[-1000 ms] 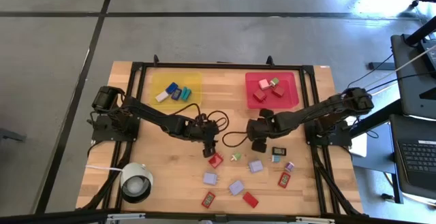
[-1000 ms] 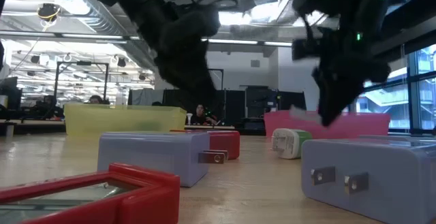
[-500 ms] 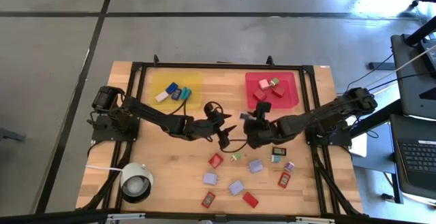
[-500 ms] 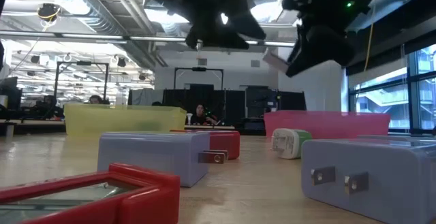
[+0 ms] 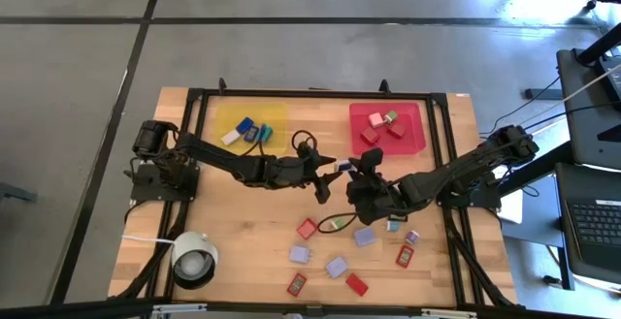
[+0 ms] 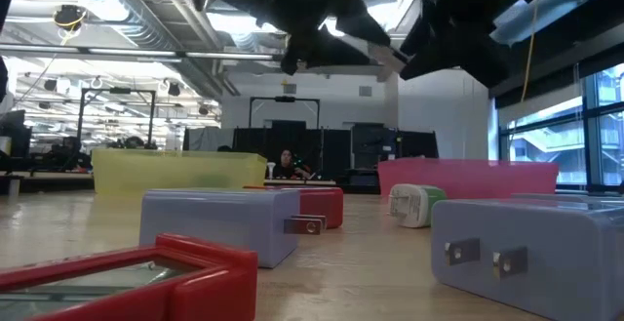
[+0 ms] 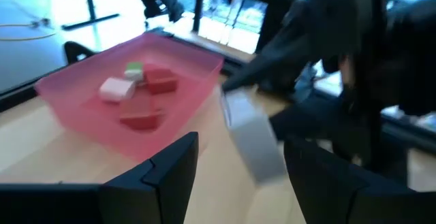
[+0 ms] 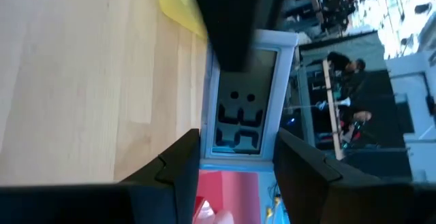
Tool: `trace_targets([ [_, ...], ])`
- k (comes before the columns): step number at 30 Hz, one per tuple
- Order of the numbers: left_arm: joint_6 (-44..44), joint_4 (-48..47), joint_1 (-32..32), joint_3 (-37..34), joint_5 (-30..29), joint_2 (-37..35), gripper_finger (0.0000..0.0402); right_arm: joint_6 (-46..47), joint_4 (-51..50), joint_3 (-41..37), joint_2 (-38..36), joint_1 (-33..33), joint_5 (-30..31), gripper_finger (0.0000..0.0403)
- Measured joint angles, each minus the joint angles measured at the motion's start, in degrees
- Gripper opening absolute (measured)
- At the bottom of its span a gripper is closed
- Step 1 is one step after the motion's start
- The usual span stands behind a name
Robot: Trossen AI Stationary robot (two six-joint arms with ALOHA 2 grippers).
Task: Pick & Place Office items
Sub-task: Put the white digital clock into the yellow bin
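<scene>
R hand [image 5: 357,172] is up over mid-surface, clamped on a small white-framed block w/ a digital display [image 5: 342,166]; in the R wrist view the block [image 8: 242,108] sits between its two dark fingers, digits showing, hand [image 8: 235,142] narrow around it. L hand [image 5: 325,169] faces it from the other side, just beside the block, fingers part open; in the L wrist view the block [image 7: 252,139] hangs in front of the gap of the L hand [image 7: 242,149], can't tell if touching. Both hands are off the wooden surface [image 5: 243,232]. Rest of the office items: white, blue & teal pieces [image 5: 247,132] lie in the yellow tray [image 5: 277,113] at the far L; pink, green & red pieces [image 5: 380,127] lie in the red tray [image 5: 417,130] at the far R, same pieces seen in the L wrist view [image 7: 139,88]. Loose ones are spread on the near half of the surface: red block [image 5: 308,229], lilac blocks [image 5: 364,236] [image 5: 299,254] [image 5: 336,266], red pieces [image 5: 297,284] [image 5: 357,283] [image 5: 405,256], small teal bit [image 5: 393,225]. Low view shows lilac plug-type blocks up close [image 6: 219,223] [image 6: 531,253], prongs out, and a white-green plug [image 6: 414,204] by the red tray. White corded lamp [image 5: 194,258] sits at the near L corner, well apart from the items.
</scene>
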Motion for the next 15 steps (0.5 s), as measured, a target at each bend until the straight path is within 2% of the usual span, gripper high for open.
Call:
trace_targets([
  [9, -1.69, 1.94, 1.00, -0.02, 4.56, 0.00, 0.0208, -0.95, 0.30, 0.00, 0.00, 0.02, 0.01, 0.0159],
  [15, -3.95, 2.01, 2.37, -0.01, 10.09, 0.00, 0.0167, -2.30, 0.32, 0.00, -0.07, 0.05, 1.26, 0.0159],
])
